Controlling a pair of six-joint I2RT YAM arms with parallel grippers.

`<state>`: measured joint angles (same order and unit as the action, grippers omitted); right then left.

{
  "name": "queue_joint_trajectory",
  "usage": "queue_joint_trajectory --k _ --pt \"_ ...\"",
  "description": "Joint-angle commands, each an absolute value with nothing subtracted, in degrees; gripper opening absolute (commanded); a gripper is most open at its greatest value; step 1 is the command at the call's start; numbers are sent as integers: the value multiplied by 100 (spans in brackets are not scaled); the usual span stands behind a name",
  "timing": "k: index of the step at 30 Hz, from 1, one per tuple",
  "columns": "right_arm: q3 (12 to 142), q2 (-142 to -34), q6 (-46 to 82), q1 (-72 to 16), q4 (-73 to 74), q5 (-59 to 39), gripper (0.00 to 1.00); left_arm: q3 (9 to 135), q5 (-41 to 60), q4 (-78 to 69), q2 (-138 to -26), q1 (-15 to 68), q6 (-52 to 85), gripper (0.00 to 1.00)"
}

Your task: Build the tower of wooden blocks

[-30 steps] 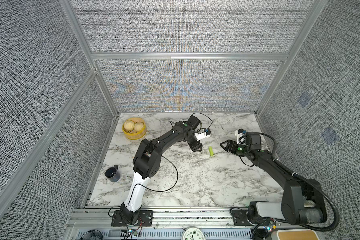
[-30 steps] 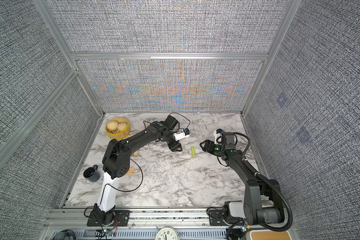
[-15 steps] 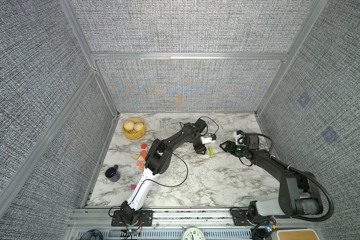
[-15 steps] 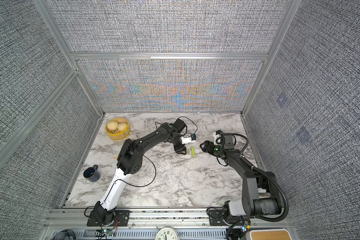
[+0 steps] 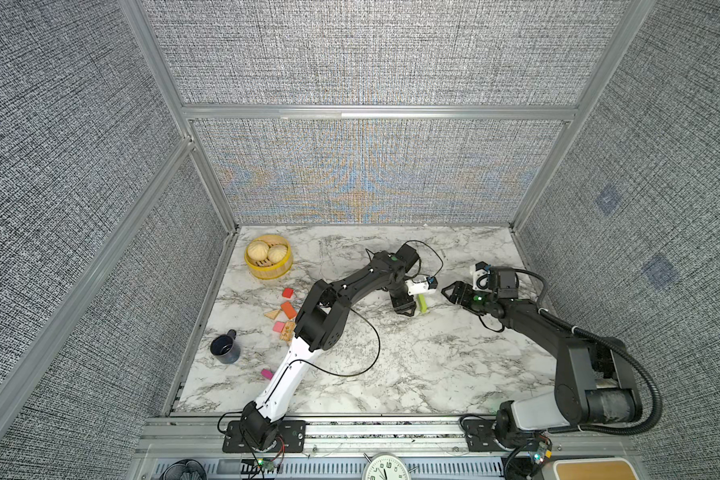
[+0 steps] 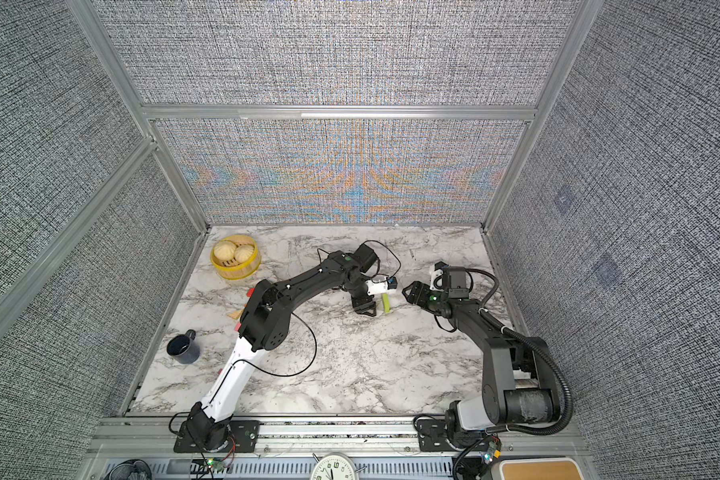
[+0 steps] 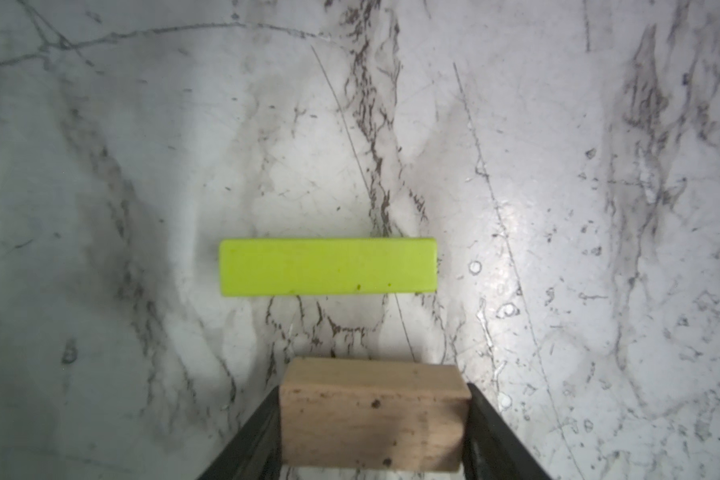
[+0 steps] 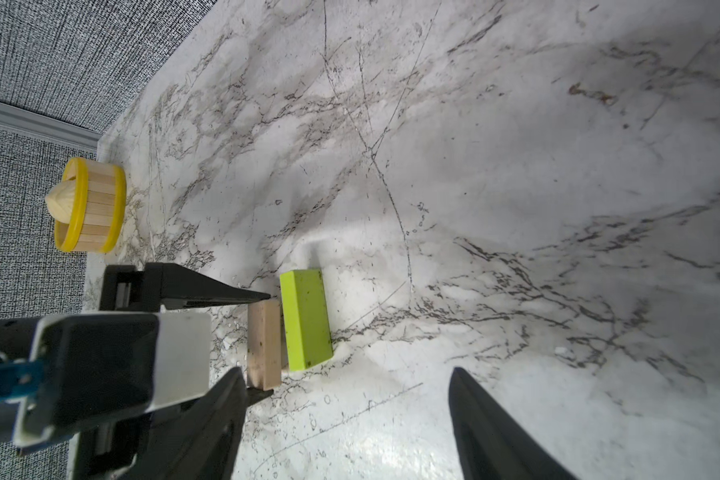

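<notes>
My left gripper (image 5: 404,306) is shut on a tan wood block (image 7: 373,415), which is pinched between the two black fingers (image 7: 262,419). The block hangs low over the marble, close beside a lime-green bar (image 5: 422,302) that lies flat on the table (image 7: 328,266) (image 8: 306,320). In the right wrist view the tan block (image 8: 263,345) stands on edge alongside the green bar. My right gripper (image 5: 449,291) (image 8: 348,374) is open and empty, just right of the bar. Red (image 5: 287,293), orange (image 5: 288,309), pink (image 5: 278,326) and magenta (image 5: 267,374) wood blocks lie loose at the left. No tower shows.
A yellow bamboo steamer (image 5: 269,259) (image 6: 235,257) with buns stands at the back left. A dark mug (image 5: 224,347) (image 6: 182,348) sits by the left edge. A tan triangle (image 5: 273,314) lies among the loose blocks. The left arm's cable (image 5: 366,353) loops over the table's middle.
My left arm has swung right with the tan block, bringing it up against the green bar's side and uncovering the loose blocks at the left. The right gripper has barely moved.
</notes>
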<state>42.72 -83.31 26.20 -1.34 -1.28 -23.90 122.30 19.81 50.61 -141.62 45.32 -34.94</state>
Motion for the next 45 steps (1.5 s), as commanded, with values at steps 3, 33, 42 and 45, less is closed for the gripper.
queue_joint_trajectory --k 3,33,42,45 --pt "4248 -8279 2697 -44 -89 -2196 78 12346 1990 5008 -14273 4518 -3472 52" --pt "4210 -8275 2742 51 -36 -2266 78 12901 2105 5009 -14661 4623 -3482 67" --pt "4210 -8287 2747 51 -20 -2292 78 12836 1850 5084 -14577 4623 -3508 83" --pt "4210 -8282 2742 53 -21 -2285 78 12821 1659 5135 -14500 4623 -3447 88"
